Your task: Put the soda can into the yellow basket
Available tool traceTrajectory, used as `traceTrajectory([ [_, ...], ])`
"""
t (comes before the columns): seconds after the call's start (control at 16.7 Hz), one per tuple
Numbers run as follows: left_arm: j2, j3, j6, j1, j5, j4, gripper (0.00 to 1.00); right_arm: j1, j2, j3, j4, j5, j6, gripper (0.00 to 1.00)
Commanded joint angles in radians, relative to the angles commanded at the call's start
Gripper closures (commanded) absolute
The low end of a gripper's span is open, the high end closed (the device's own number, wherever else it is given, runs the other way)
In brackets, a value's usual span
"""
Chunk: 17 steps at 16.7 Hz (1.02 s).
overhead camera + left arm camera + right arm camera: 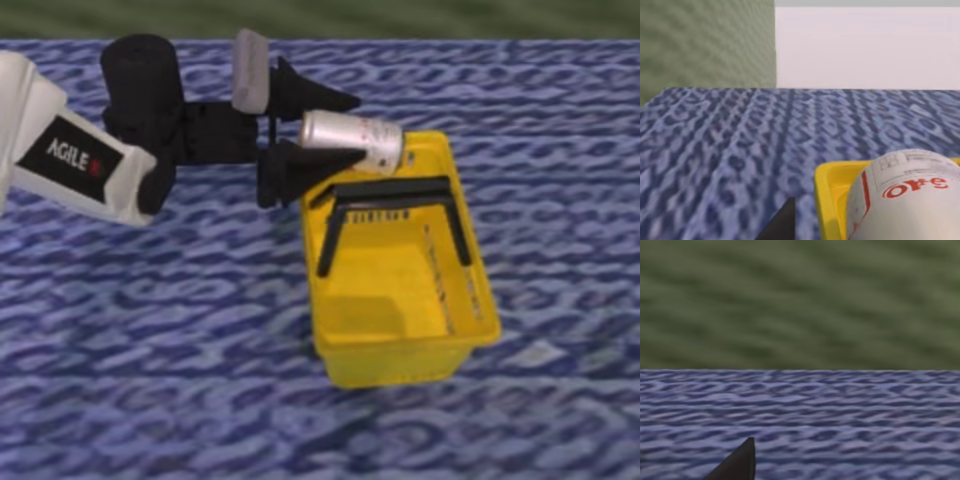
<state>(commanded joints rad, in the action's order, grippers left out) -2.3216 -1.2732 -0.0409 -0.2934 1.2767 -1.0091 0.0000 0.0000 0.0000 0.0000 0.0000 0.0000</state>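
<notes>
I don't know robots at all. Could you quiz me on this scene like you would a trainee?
1. True or false: the soda can already rests on the floor of the yellow basket.
2. Which arm's end effector holds the can? A) left B) right
3. Fill in: the basket's black handles are folded ____ its opening.

Key: 1. False; the left end effector grips it, lying on its side above the basket's far rim. 2. A; the right arm is outside the top view. 3. Across.
</notes>
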Motion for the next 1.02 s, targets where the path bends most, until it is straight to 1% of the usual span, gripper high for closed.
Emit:
traceTrajectory([
  [0.06, 0.000, 0.000, 0.000, 0.000, 0.000, 0.000, 0.00, 0.000, 0.000, 0.000, 0.000, 0.000, 0.000, 0.00],
  [0.48, 0.000, 0.000, 0.000, 0.000, 0.000, 0.000, 0.00, 0.000, 0.000, 0.000, 0.000, 0.000, 0.000, 0.00],
  [0.66, 0.013, 0.004, 0.001, -0.002, -0.008, 0.007, 0.00, 0.005, 0.010, 0.010, -0.009, -0.001, -0.006, 0.00],
  [0.72, 0.033, 0.014, 0.004, 0.001, -0.021, 0.017, 0.00, 0.015, 0.030, 0.030, -0.027, -0.003, -0.019, 0.00],
  [0.84, 0.104, 0.051, 0.016, 0.014, -0.068, 0.053, 0.00, 0.047, 0.103, 0.102, -0.088, -0.009, -0.062, 0.00],
  [1.02, 0.285, 0.140, 0.042, 0.048, -0.179, 0.136, 0.00, 0.112, 0.285, 0.284, -0.229, -0.014, -0.159, 0.00],
])
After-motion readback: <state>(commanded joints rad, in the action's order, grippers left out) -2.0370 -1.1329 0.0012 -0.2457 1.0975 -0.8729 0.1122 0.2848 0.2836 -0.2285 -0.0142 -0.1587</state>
